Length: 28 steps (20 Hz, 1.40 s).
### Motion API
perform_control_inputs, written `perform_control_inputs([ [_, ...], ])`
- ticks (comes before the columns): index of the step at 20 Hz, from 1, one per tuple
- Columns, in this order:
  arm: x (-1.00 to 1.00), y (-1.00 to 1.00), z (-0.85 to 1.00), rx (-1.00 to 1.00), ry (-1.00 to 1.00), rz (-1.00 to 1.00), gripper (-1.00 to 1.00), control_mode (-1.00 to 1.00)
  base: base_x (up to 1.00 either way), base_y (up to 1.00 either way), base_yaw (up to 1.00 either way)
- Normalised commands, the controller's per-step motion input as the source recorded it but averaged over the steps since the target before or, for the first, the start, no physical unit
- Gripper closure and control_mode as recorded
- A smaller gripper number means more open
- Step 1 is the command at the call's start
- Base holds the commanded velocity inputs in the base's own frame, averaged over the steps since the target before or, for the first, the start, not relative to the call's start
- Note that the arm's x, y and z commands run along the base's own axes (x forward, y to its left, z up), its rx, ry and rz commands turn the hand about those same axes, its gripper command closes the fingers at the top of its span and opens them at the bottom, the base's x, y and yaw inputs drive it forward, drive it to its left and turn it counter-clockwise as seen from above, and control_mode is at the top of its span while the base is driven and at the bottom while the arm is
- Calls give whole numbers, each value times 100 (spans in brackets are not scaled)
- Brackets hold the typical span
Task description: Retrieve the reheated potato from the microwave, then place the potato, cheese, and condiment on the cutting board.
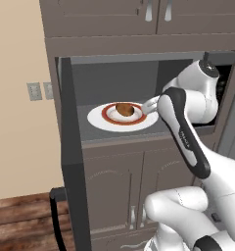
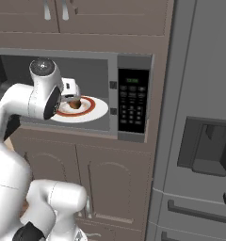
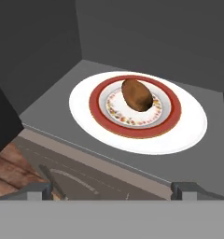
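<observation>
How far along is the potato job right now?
Done: the microwave door is open. In hand: the open gripper is at the opening, beside the potato, which sits ungripped on its plate. Left: grab the potato, then move it, cheese and condiment to the board.

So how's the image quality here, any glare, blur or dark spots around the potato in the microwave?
Hand view: sharp and evenly lit, the potato clear on the red-ringed plate, no glare; the microwave back wall is dim. Left base view: flat light, soft shade under the plate rim. Right base view: the arm blocks part of the potato; the keypad print is too small to read.
</observation>
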Motion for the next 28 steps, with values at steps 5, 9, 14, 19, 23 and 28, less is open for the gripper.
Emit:
perform_control_inputs([
  [5,37,0,-32,0,0,0,-100,-100,0,0,0],
  [9,32,2,-39,0,0,0,-100,-100,0,0,0],
  [14,44,2,-20,0,0,0,-100,-100,0,0,0],
  [19,50,4,-5,0,0,0,-100,-100,0,0,0],
  [23,50,5,-1,1,0,0,-100,-100,0,0,0],
  [28,41,10,-8,0,2,0,-100,-100,0,0,0],
])
